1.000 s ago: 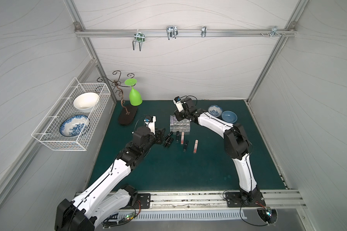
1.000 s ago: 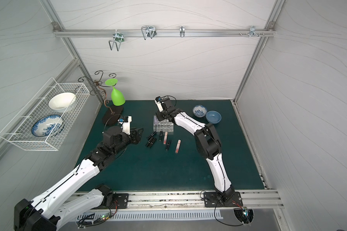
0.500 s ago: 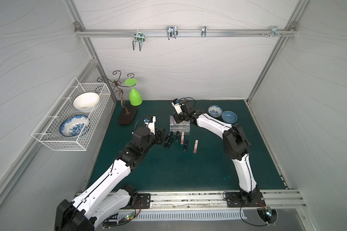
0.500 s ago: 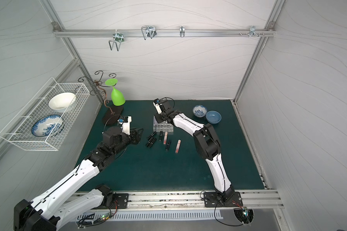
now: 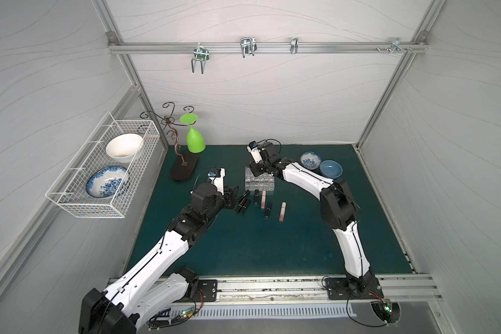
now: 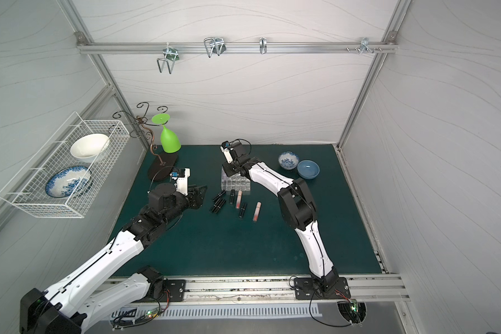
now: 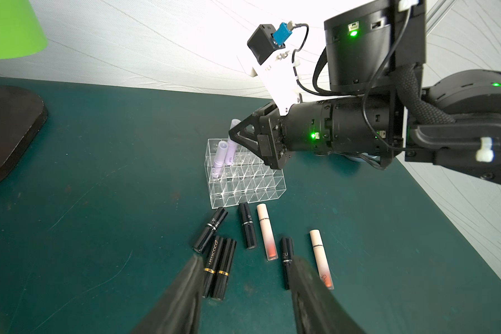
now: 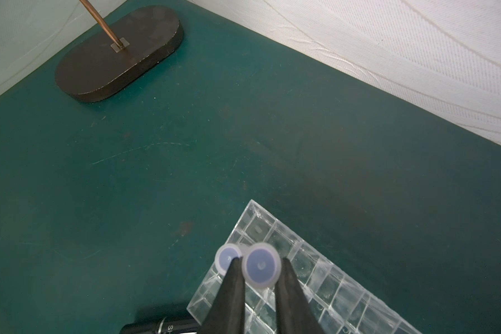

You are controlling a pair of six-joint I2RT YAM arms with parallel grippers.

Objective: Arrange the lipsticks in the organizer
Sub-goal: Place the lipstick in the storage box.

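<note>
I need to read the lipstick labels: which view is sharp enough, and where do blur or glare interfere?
Left wrist view: print on the black lipsticks reads sharply, though the left fingers are blurred and the wall is blown out. Right wrist view: the lilac lipstick and right fingers are soft. Both top views: print too small.

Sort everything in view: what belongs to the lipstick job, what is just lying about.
Job: organizer; gripped lilac lipstick; slotted lilac lipstick; five black lipsticks; two peach-pink lipsticks.

Lying about: wire basket; white bowl; patterned dish; green glass; stand; patterned bowl; blue bowl; hooks.
</note>
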